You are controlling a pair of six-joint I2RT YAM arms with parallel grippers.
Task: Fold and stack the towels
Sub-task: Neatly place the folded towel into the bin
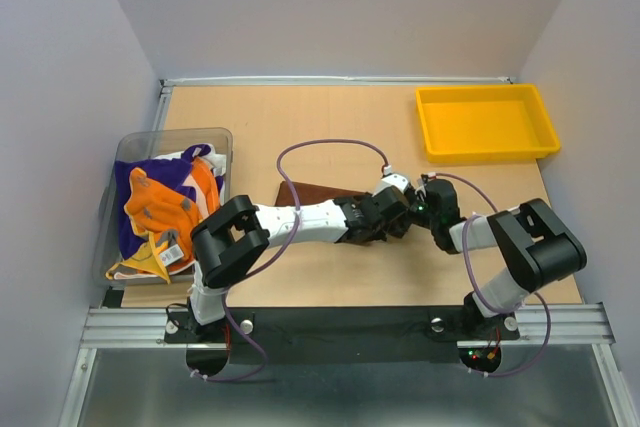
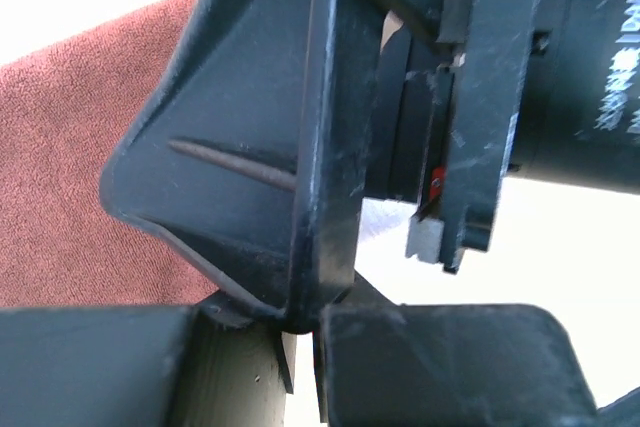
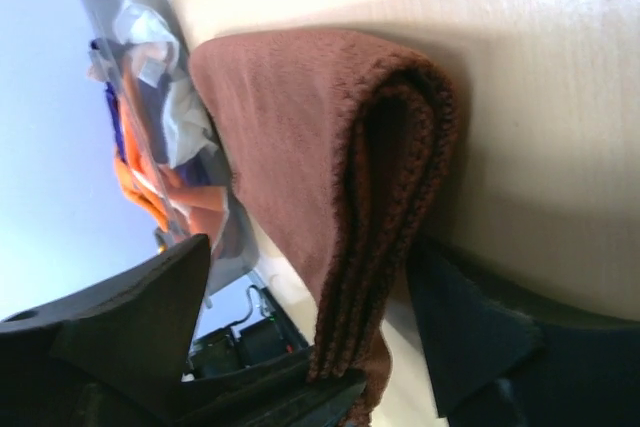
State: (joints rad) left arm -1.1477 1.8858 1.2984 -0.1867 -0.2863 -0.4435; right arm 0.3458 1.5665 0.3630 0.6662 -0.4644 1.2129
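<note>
A dark brown towel (image 1: 308,196) lies folded on the table, mostly under my left arm. In the right wrist view its thick folded edge (image 3: 385,197) stands between my right gripper's (image 3: 330,342) wide-open fingers, which are not closed on it. My left gripper (image 2: 305,367) is shut with nothing seen in it, just beside the towel's right end (image 2: 60,147) and close against the right gripper (image 1: 420,199). In the top view the left gripper (image 1: 397,209) meets the right one at the table's middle. Orange (image 1: 160,209) and purple (image 1: 133,179) towels and an orange-and-white one (image 1: 150,265) lie in the bin.
A clear plastic bin (image 1: 226,139) stands at the left edge with the loose towels heaped in it. A yellow plastic tray (image 1: 430,132) sits at the back right. The left arm's purple cable (image 1: 330,143) loops above the brown towel.
</note>
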